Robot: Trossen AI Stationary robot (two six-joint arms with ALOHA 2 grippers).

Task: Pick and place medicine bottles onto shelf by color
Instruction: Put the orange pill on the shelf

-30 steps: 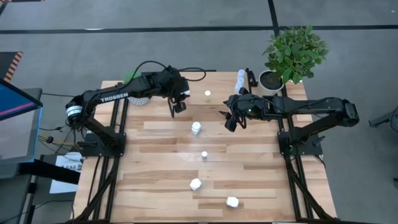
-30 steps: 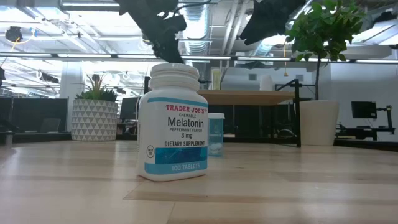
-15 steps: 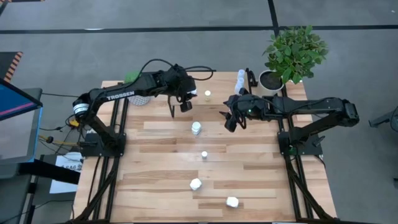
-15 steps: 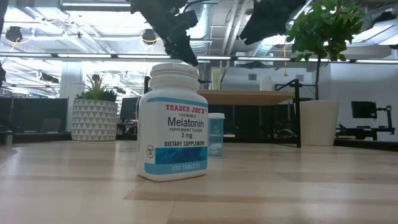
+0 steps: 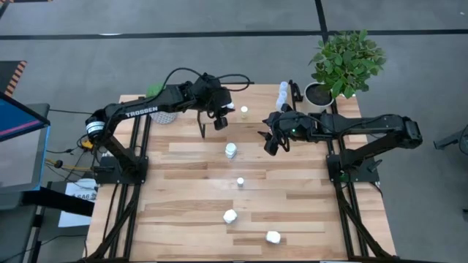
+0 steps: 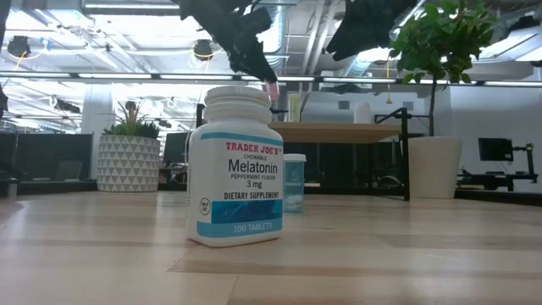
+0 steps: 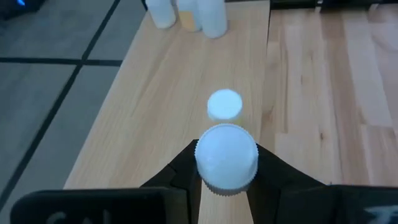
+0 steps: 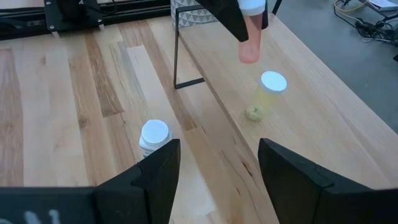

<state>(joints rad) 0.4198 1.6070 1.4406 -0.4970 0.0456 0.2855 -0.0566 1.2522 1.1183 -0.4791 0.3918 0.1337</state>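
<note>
My left gripper (image 5: 219,121) is clamped on a small pinkish medicine bottle (image 8: 249,45) with a white cap, holding it upright by the neck so it can go down standing. I hold it above the shelf (image 8: 298,106), just short of the yellow bottle (image 8: 269,91) already standing there, so colours stay grouped. My right gripper (image 5: 271,143) waits with fingers apart over the table (image 5: 183,212), to the right of the white bottle (image 8: 153,138), probably the next pick.
</note>
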